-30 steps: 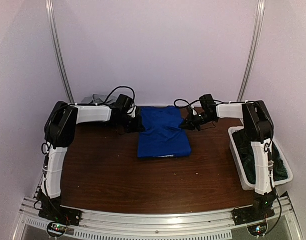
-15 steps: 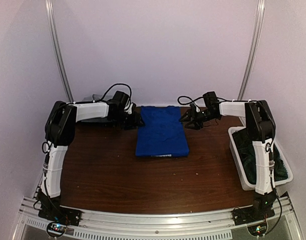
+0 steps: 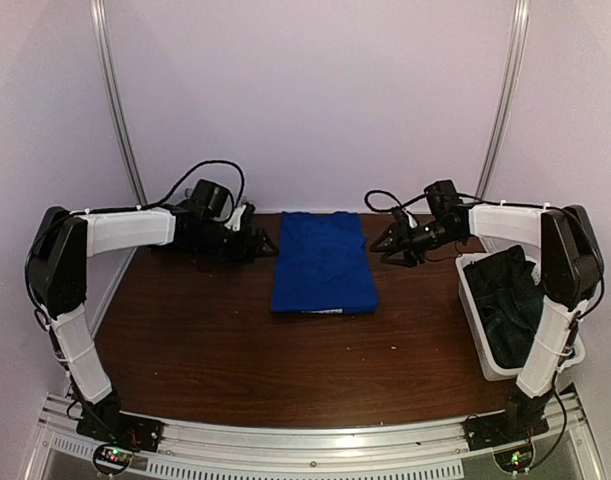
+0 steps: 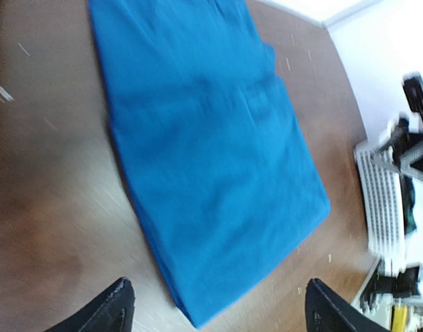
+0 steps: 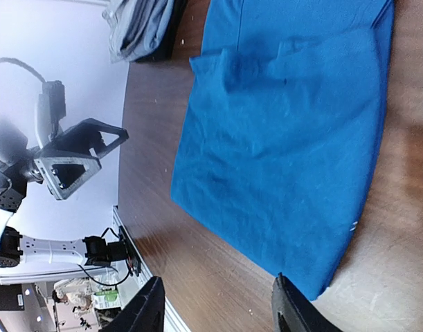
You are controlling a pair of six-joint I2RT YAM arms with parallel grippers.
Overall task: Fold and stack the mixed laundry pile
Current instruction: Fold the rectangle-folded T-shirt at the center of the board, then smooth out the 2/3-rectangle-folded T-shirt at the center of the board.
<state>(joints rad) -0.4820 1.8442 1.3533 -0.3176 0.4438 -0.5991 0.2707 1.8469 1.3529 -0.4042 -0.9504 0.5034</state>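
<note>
A royal-blue piece (image 3: 321, 263) lies folded flat in a rectangle at the table's middle back, also seen in the left wrist view (image 4: 204, 138) and the right wrist view (image 5: 287, 138). My left gripper (image 3: 259, 243) hovers just left of it, open, nothing between its fingers (image 4: 109, 310). To the right of the cloth my right gripper (image 3: 386, 246) is open too and holds nothing; its fingers (image 5: 292, 310) hang beside the cloth's back half. A dark green-black piece (image 3: 511, 302) fills the white bin. A light grey garment (image 5: 138, 28) sits at the back left corner.
The white plastic bin (image 3: 469, 298) stands along the right edge of the brown table (image 3: 285, 350), under the right arm. The white back wall and two metal posts close in the far side. The left arm stretches along the back left.
Both grippers were shut at the blue piece's upper side edges; they have opened, let go and drawn outward. The blue piece now lies flat and still.
</note>
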